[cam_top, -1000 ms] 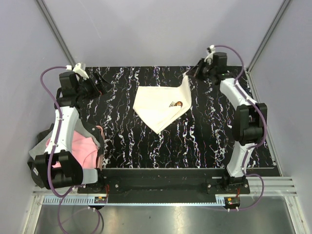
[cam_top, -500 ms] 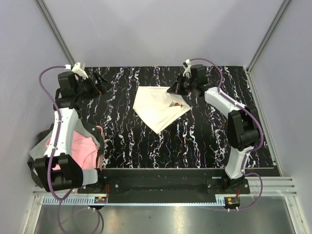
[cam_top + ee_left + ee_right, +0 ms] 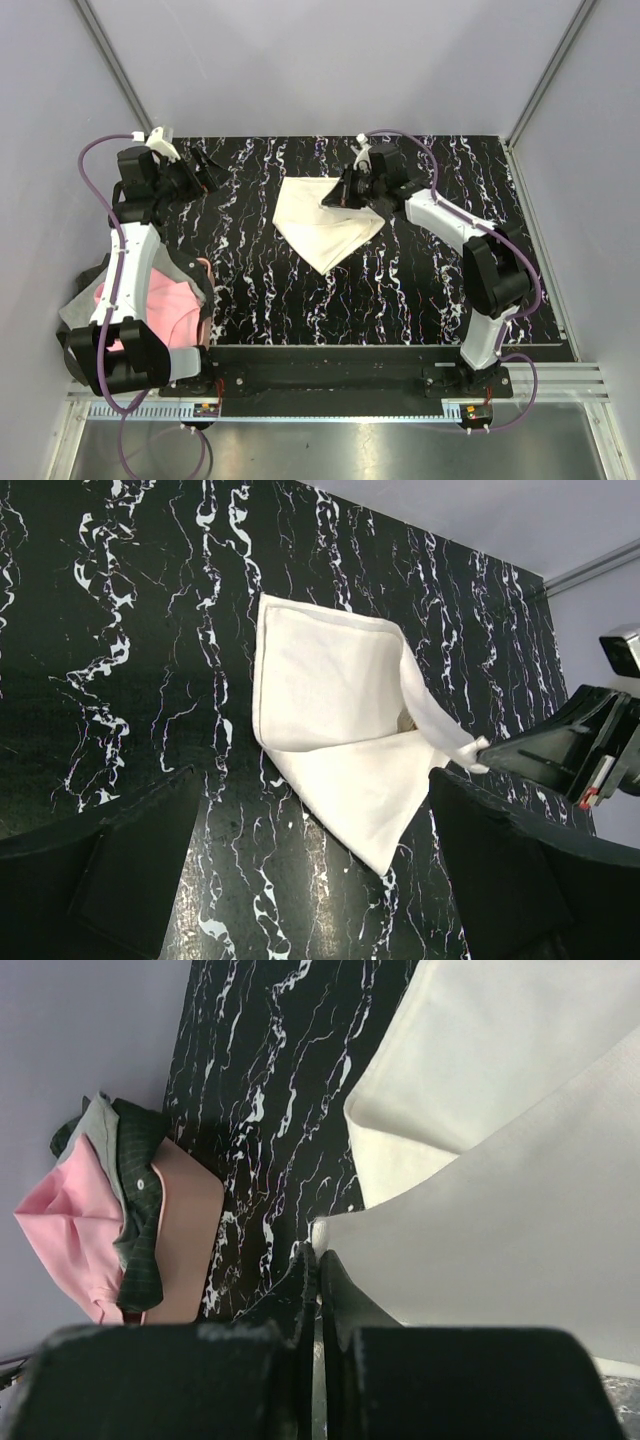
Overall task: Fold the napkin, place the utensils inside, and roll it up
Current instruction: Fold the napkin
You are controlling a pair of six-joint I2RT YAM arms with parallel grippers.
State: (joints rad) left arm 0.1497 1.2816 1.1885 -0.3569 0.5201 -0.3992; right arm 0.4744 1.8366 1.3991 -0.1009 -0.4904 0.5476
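Biggest worry imo: the pinch on that napkin (image 3: pixel 320 225) corner is thin, so the cloth could slip out mid-fold, or the flap lands crooked and shoves the utensils, which I can't see. Left tool (image 3: pixel 205 170) is wide open, holding nothing, well apart from the napkin lying in the middle of the bench (image 3: pixel 250 280). Right tool (image 3: pixel 315 1265) is clamped shut on the raised corner.
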